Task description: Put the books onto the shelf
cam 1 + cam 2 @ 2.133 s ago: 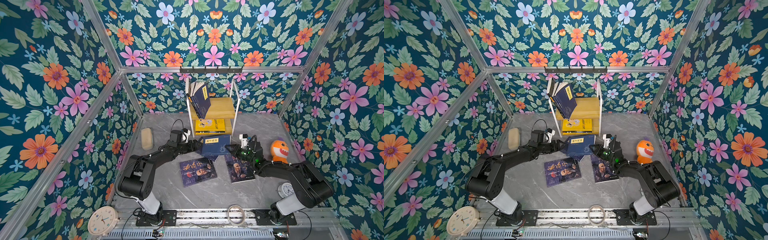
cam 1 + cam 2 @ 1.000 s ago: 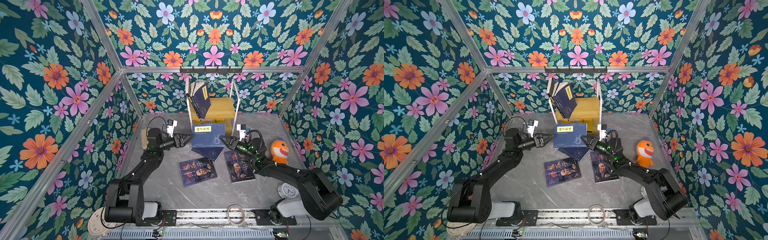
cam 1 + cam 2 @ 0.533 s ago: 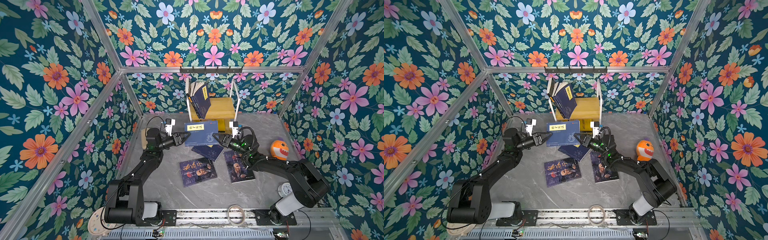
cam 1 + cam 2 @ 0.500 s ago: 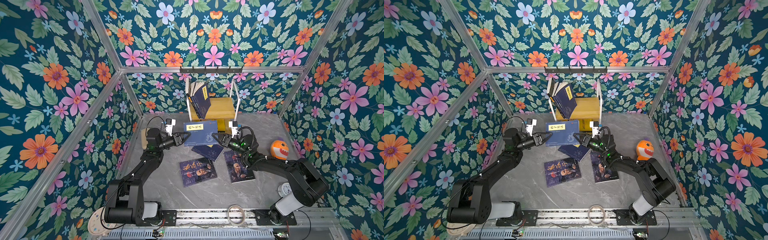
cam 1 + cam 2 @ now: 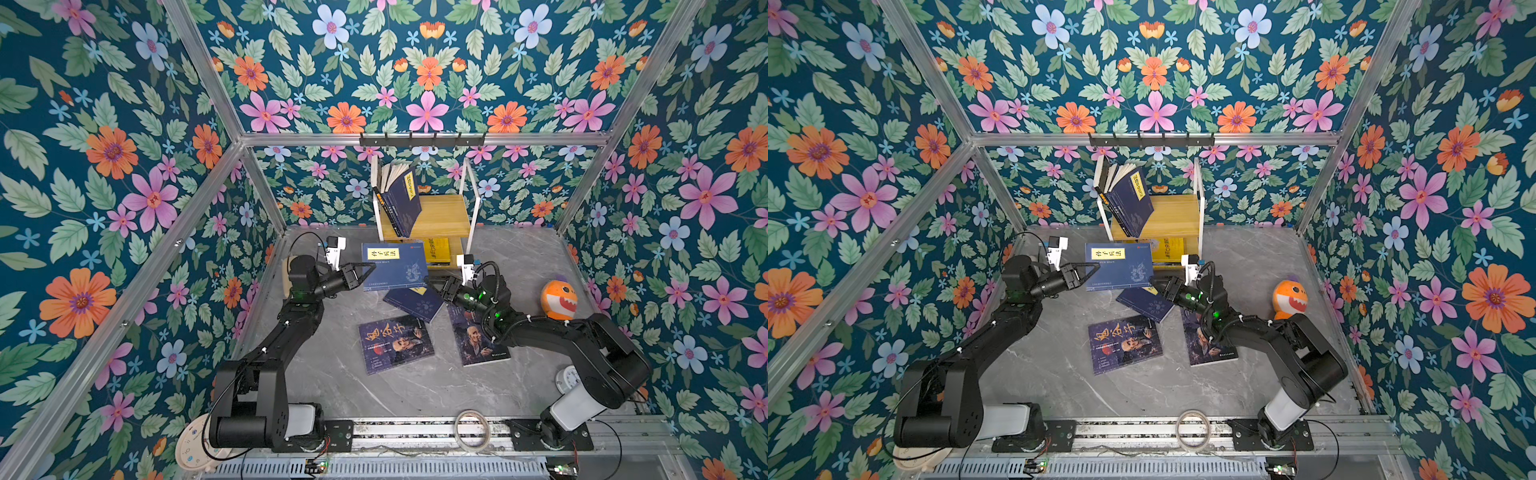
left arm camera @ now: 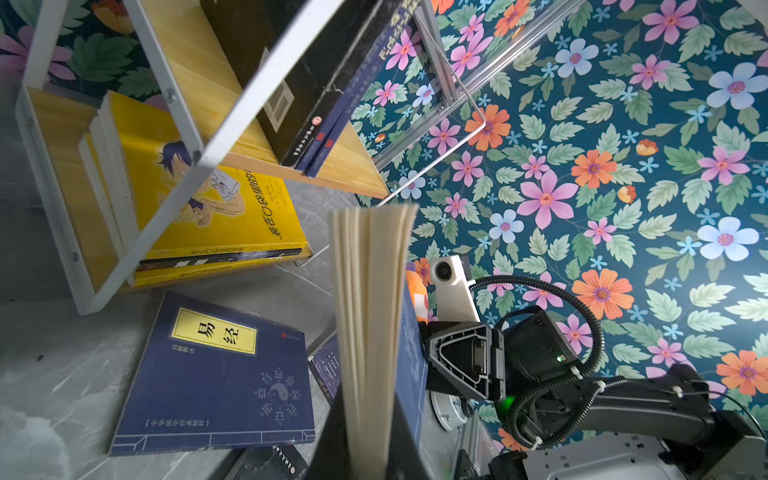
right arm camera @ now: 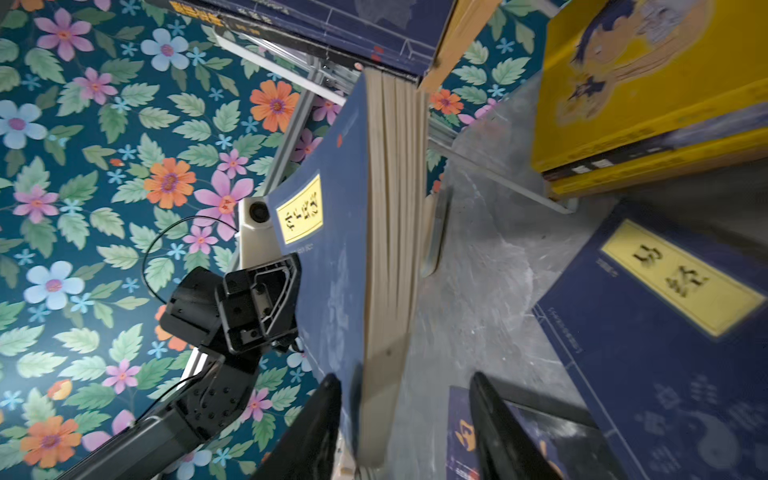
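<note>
A navy book with a yellow label (image 5: 395,266) (image 5: 1119,266) hangs in the air in front of the shelf (image 5: 440,216). My left gripper (image 5: 368,268) (image 6: 370,415) is shut on its left edge; the page edges (image 6: 370,311) face the left wrist camera. My right gripper (image 5: 432,284) (image 7: 405,378) stands open around the book's right lower corner (image 7: 374,395), its fingers apart from it. Navy books (image 5: 403,199) lean on the top board and a yellow book (image 5: 436,249) lies on the lower one. Another navy book (image 5: 413,303), a dark face-cover book (image 5: 395,343) and an old-man portrait book (image 5: 478,345) lie on the table.
An orange plush toy (image 5: 559,297) sits at the right wall. A black hook rail (image 5: 422,139) runs above the shelf. A small clock (image 5: 567,380) lies behind the right arm's base, and a tape ring (image 5: 471,428) and another clock (image 5: 191,446) at the front rail.
My left gripper has shut on the raised navy book's left edge. The right gripper, which held the book, has opened and let go of it.
</note>
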### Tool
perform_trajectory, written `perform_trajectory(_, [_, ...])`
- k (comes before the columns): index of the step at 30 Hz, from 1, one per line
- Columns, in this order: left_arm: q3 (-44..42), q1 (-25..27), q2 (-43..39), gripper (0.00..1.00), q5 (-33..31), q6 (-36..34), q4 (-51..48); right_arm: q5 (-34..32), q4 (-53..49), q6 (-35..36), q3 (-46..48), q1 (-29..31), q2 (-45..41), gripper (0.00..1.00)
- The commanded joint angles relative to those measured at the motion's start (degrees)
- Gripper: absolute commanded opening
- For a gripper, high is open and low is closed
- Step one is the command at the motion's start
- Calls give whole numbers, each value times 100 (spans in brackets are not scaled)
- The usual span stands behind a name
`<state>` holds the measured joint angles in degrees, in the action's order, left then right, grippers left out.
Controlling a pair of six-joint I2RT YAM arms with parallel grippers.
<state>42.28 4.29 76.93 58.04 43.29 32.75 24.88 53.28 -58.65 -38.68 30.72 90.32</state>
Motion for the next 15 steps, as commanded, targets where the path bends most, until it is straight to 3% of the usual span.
perform_trajectory(1, [70,-57,-29,0,25,39,136,-474,-800,566,77,-14,-318,56])
perform_trajectory(6, [165,-96,-4,0,-12,5,-94,-1098,-2098,1385,65,70,-919,60])
perform_trajectory(11, [296,-104,11,0,-74,-163,-528,-2343,-3678,3291,-411,606,-1622,63])
perform_trajectory(15, [346,-113,11,0,-74,-259,-717,-2996,-3964,4403,-575,896,-1910,63])
